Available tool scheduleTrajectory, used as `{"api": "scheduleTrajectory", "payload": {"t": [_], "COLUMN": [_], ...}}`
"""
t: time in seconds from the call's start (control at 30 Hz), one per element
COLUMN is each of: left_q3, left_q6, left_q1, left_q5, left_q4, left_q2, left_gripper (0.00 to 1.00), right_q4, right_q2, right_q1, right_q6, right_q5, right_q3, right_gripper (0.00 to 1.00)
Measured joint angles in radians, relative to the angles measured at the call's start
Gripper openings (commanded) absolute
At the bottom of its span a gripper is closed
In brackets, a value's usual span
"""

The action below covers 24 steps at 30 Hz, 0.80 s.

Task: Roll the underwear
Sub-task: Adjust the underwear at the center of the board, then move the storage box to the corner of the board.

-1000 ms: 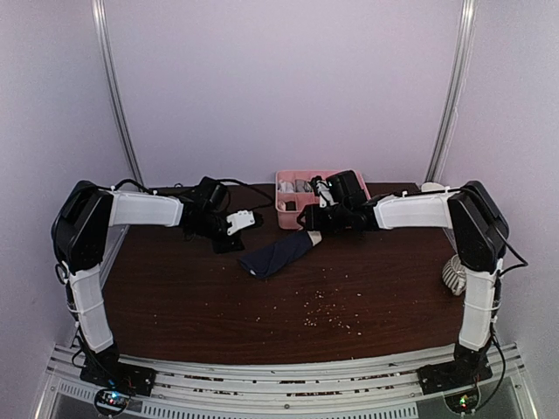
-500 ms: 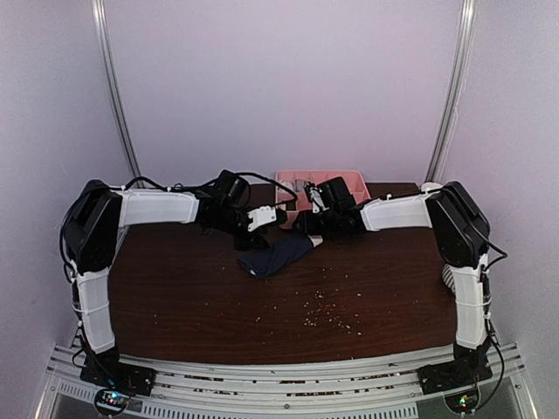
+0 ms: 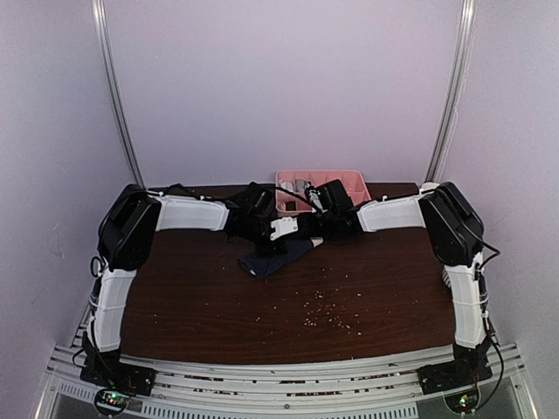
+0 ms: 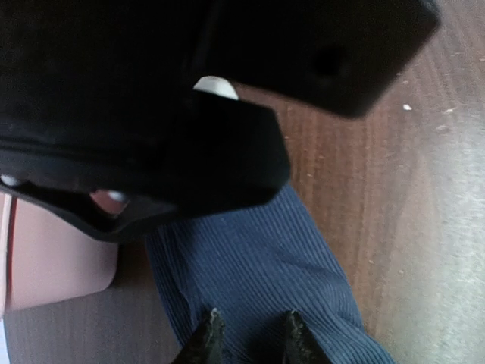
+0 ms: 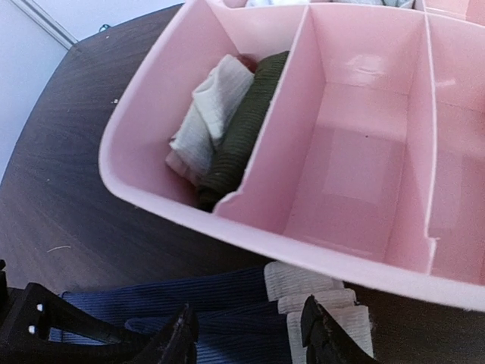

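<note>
The navy underwear [image 3: 265, 262] lies folded into a long strip on the dark wooden table, just in front of the pink tray [image 3: 351, 180]. Its cream-white waistband [image 5: 303, 283] lies against the tray's front wall. My right gripper [image 5: 248, 324] is open, its fingertips straddling the waistband end [image 3: 313, 229]. My left gripper [image 4: 251, 337] is open a little, both tips resting on the ribbed navy cloth [image 4: 258, 265], right beside the right gripper [image 3: 284, 234]. A rolled bundle of light grey and dark olive cloth [image 5: 220, 125] sits in the tray's left compartment; no lettering shows on it.
The pink tray [image 5: 303, 254] has several compartments; those next to the bundle show bare pink floor. Its corner also shows in the left wrist view [image 4: 45, 258]. Small crumbs [image 3: 325, 310] dot the table in front of the underwear. A white ribbed object [image 3: 454, 272] sits at the right edge.
My left arm has moved a little to the right until its gripper sits on the navy underwear. My right gripper has shifted slightly left and toward the front of the table, staying over the waistband end.
</note>
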Motion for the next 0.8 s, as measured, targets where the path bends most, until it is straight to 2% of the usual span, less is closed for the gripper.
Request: {"api": "scheduleTrajectory", "payload": {"t": [0.2,0.6,0.8], "left_q3": [0.04,0.013,-0.021], "left_q6": [0.014,0.035,0.048], "left_q1": [-0.016,-0.01,-0.008], "left_q5": [-0.069,-0.096,-0.085], "left_q4": [0.015,0.024,0.05], "left_q2": [0.048,0.053,0.038], "left_gripper": [0.14,0.06,0.04], "right_q4": [-0.01,0.051,0.078], "right_q2": [0.013,0.012,-0.076], "right_q1": [-0.023,-0.081,-0.133], "right_q6": [-0.008,0.036,0.055], "right_q5": [0.006,-0.126,-0.175], "right_q3": [0.0,0.027,-0.057], "right_gripper": [0.5,0.5,0.52]}}
